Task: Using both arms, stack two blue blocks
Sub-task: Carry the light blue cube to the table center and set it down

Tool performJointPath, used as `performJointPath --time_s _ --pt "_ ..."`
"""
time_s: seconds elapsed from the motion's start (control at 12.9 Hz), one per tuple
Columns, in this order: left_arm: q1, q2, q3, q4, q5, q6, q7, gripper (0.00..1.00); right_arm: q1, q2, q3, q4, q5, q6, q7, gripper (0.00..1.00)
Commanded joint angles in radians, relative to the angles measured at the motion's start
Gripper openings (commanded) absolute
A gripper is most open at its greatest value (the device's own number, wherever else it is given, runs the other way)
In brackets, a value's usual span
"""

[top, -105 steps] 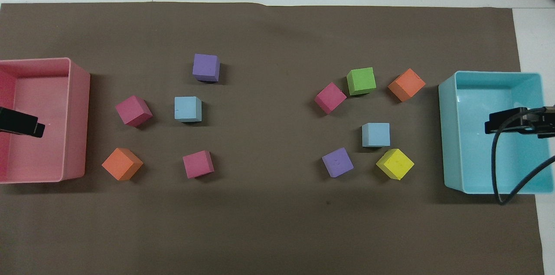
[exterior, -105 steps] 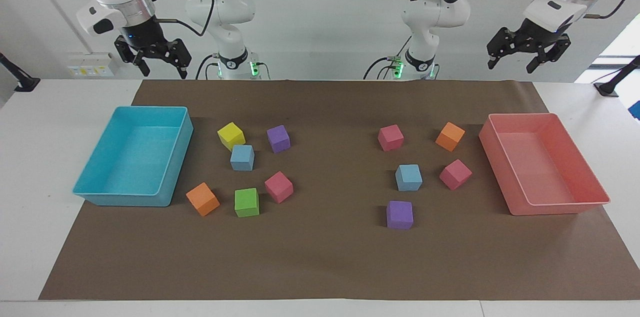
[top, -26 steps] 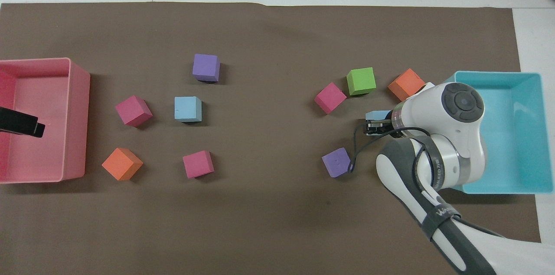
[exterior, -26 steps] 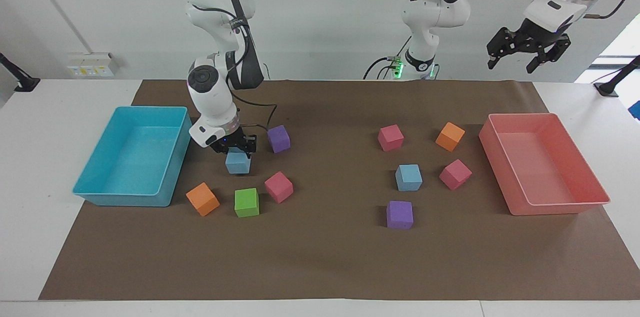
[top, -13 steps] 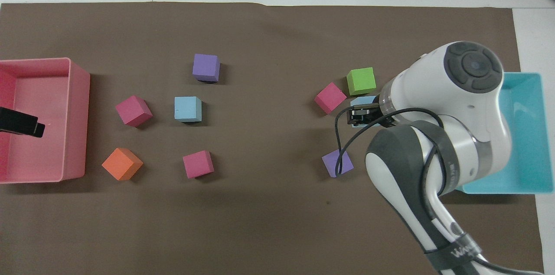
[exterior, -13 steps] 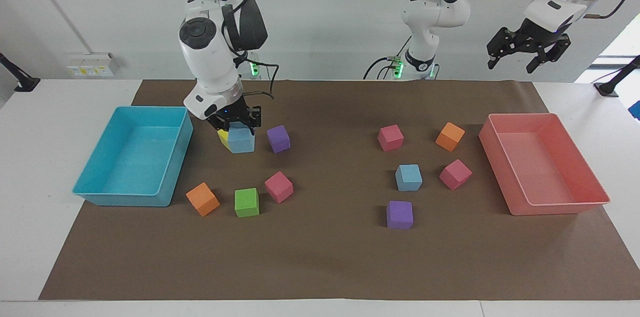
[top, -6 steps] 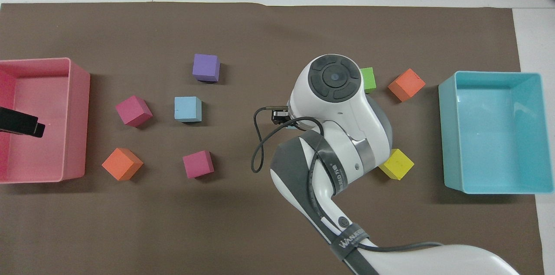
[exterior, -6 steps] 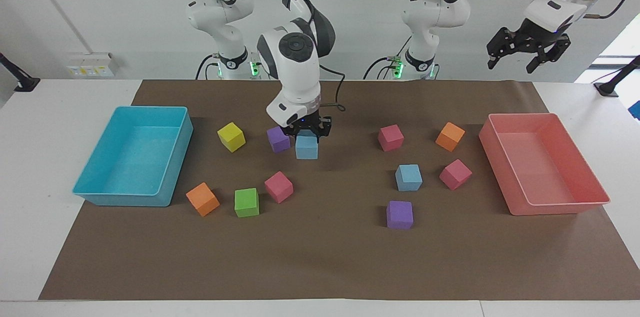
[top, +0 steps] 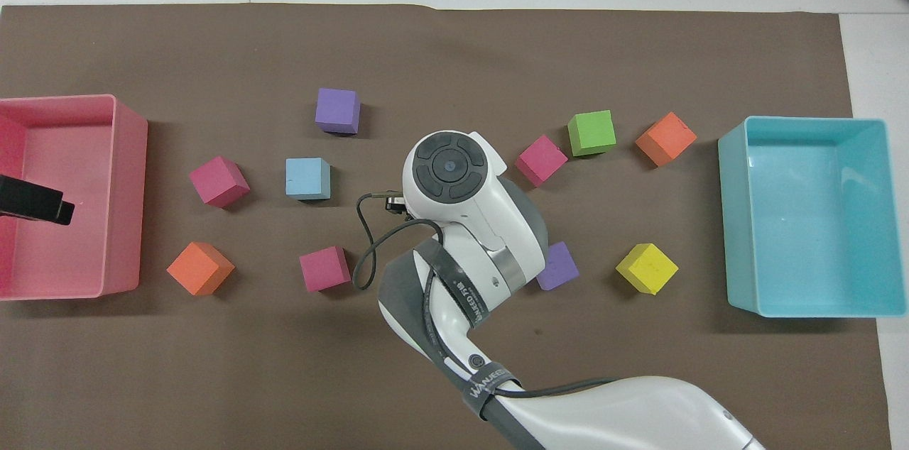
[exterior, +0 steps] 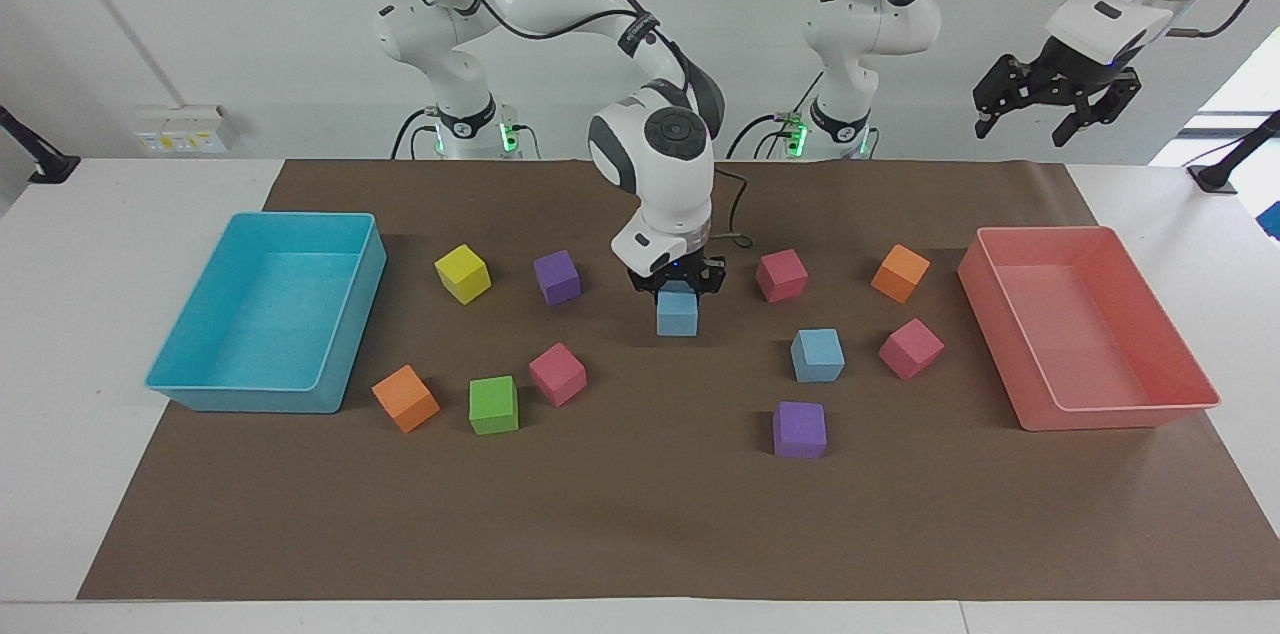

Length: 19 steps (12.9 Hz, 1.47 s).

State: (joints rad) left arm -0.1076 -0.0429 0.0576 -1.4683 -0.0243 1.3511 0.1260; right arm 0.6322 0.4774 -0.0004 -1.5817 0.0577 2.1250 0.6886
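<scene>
My right gripper (exterior: pixel 678 290) is shut on a sky-blue block (exterior: pixel 677 312) and holds it low over the middle of the brown mat, between a purple cube (exterior: pixel 557 276) and a pink cube (exterior: pixel 781 275). In the overhead view the right arm (top: pixel 461 223) hides this block. The second blue block (exterior: pixel 817 355) lies on the mat toward the left arm's end, apart from the held one; it also shows in the overhead view (top: pixel 307 178). My left gripper (exterior: pixel 1055 109) is open and empty, and waits high over the pink tray's end of the table.
A turquoise tray (exterior: pixel 180 384) stands at the right arm's end and a pink tray (exterior: pixel 1130 406) at the left arm's end. Yellow (exterior: pixel 462 273), orange (exterior: pixel 405 398), green (exterior: pixel 493 404), pink (exterior: pixel 911 348) and purple (exterior: pixel 799 429) cubes lie scattered on the mat.
My right gripper took the blue block from beside the yellow cube, lifted it and carried it past the purple cube to the mat's middle. The left arm has not moved.
</scene>
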Motion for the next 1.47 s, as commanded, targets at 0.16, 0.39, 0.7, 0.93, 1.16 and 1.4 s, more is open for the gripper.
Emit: performJointPath --time_s 0.16,0.39,0.7,0.93,1.16,1.4 --pt "0.003 -0.008 -0.004 0.002 0.004 0.005 0.001 1.0 -0.009 0.053 0.002 0.022 -0.009 0.038 -0.056 0.0" --pt "0.003 -0.008 -0.005 0.002 0.004 0.003 0.001 1.0 -0.009 0.059 0.005 0.003 -0.003 0.062 -0.066 0.0" --pt "0.003 -0.008 -0.004 0.002 0.004 0.0 0.001 1.0 0.007 0.081 0.008 -0.032 -0.004 0.106 -0.103 0.0" --pt "0.002 -0.008 -0.005 0.002 0.004 0.0 0.001 1.0 0.007 0.083 0.008 -0.024 -0.015 0.079 -0.132 0.0" --pt "0.002 -0.008 -0.005 0.002 0.004 0.0 0.001 1.0 0.007 0.083 0.008 -0.024 -0.015 0.081 -0.138 0.95" --pt "0.002 -0.008 -0.004 0.002 0.004 -0.001 0.001 1.0 0.007 0.075 0.008 -0.023 -0.009 0.087 -0.132 1.0"
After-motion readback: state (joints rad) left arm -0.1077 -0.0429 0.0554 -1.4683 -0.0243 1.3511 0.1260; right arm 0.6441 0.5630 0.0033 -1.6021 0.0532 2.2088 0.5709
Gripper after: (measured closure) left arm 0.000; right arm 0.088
